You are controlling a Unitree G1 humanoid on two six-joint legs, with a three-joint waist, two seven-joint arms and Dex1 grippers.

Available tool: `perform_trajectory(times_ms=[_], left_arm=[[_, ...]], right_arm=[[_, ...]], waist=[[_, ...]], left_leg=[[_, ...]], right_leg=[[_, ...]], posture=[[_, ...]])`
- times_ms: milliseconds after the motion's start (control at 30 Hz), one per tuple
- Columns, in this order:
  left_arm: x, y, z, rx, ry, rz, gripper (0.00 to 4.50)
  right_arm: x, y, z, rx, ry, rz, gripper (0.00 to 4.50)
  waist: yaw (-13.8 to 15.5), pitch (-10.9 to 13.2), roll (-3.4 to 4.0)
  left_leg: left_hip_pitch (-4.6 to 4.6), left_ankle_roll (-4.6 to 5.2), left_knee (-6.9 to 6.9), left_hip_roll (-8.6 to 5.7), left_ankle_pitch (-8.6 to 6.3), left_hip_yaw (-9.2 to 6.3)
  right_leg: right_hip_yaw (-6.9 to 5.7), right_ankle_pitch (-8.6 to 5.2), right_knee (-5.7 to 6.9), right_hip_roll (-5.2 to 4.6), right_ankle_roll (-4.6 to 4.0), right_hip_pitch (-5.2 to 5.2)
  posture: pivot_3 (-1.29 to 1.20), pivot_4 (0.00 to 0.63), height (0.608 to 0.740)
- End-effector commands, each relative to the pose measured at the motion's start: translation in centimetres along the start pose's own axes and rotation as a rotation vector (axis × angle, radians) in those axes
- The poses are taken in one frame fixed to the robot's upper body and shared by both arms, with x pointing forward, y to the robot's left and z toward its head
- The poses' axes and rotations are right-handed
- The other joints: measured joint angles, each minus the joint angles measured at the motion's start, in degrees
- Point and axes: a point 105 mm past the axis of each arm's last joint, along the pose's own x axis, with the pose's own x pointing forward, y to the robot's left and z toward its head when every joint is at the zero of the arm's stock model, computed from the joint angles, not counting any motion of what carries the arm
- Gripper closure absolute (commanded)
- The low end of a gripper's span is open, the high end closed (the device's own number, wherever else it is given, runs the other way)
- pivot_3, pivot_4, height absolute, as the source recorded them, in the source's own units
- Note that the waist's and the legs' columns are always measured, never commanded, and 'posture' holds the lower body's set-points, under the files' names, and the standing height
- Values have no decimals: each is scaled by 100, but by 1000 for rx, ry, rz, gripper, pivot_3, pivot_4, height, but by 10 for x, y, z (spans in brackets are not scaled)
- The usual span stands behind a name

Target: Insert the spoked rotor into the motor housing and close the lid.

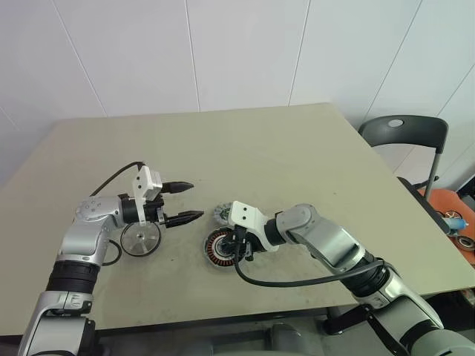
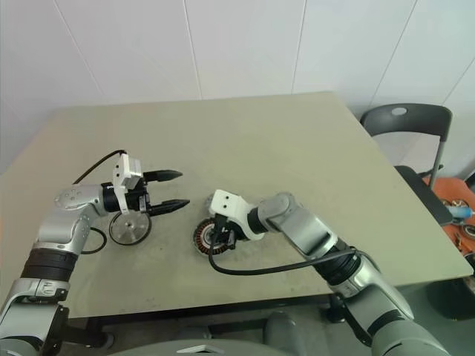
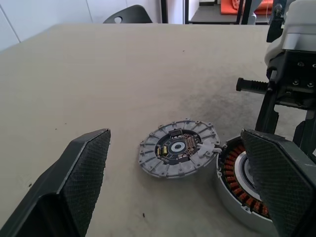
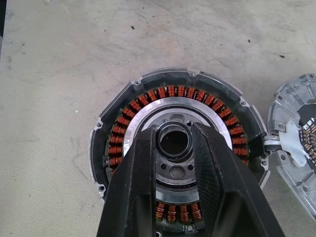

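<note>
The motor housing, a disc with a ring of copper windings inside a grey rim, lies on the table near its front edge. My right gripper points down onto it, shut on the small round hub at its centre. Just behind the housing and touching its rim lies the lid, a grey notch-rimmed disc with its dark centre up. The spoked rotor, a shiny silver disc, sits to the left. My left gripper hovers just above and to the right of the rotor, open and empty, pointing towards the housing.
A black cable loops over the table by my left arm. A dark grey chair stands past the table's right edge, with orange items on the floor beyond it. The table's far half is bare.
</note>
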Motion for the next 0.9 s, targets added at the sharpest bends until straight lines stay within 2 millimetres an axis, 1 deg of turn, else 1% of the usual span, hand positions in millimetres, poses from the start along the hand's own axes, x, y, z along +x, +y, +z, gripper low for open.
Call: perform_trajectory(times_ms=[33,267,333,367,433,533,633,733,833,900], left_arm=[[-7,6,6,40,-19,19,0],[-6,5,5,41,-27,22,0],[-4,5,5,42,-30,23,0],[-4,5,5,43,-31,24,0],[-3,5,6,44,-36,28,0],[-2,5,8,45,-39,30,0],[1,5,10,46,-44,30,0],[3,4,12,45,-49,30,0],[4,4,13,42,-50,33,0],[5,5,13,40,-49,37,0]], right_arm=[[3,1,-4,9,11,0,3813],[3,0,-7,10,17,-1,3813],[2,0,-8,7,20,-2,3100],[2,-1,-9,7,22,-6,2906],[2,-2,-10,6,26,-14,2267],[0,-6,-8,16,4,-34,2267],[-3,-10,1,44,-53,-45,2267],[-6,-8,14,88,-132,-22,2267],[-8,-8,20,117,-177,-15,2267],[-8,-8,21,128,-188,-14,2680]], waist=[[0,0,0],[0,0,0],[0,0,0],[-1,0,0],[-1,-1,0],[-3,0,0],[0,0,0],[0,0,0],[-3,0,0],[-2,0,0]], left_leg=[[0,0,0,0,0,0],[0,0,0,0,0,0],[0,0,0,0,0,0],[0,0,0,0,0,0],[0,0,0,0,0,0],[0,0,0,0,0,0],[0,0,0,0,0,0],[0,0,0,0,0,0],[0,0,0,0,0,0],[-1,0,0,0,0,0]], right_leg=[[0,0,0,0,0,0],[0,0,1,0,0,0],[0,0,1,0,0,0],[0,0,1,0,0,0],[0,0,0,0,0,0],[0,0,0,0,0,0],[0,0,0,0,0,0],[0,0,1,0,0,0],[0,0,0,0,0,-1],[0,0,0,0,0,-1]], posture=[[0,0,740],[0,0,740],[0,0,740],[0,0,740],[0,0,740],[0,0,740],[0,0,740],[0,0,740],[0,0,740],[0,0,740]])
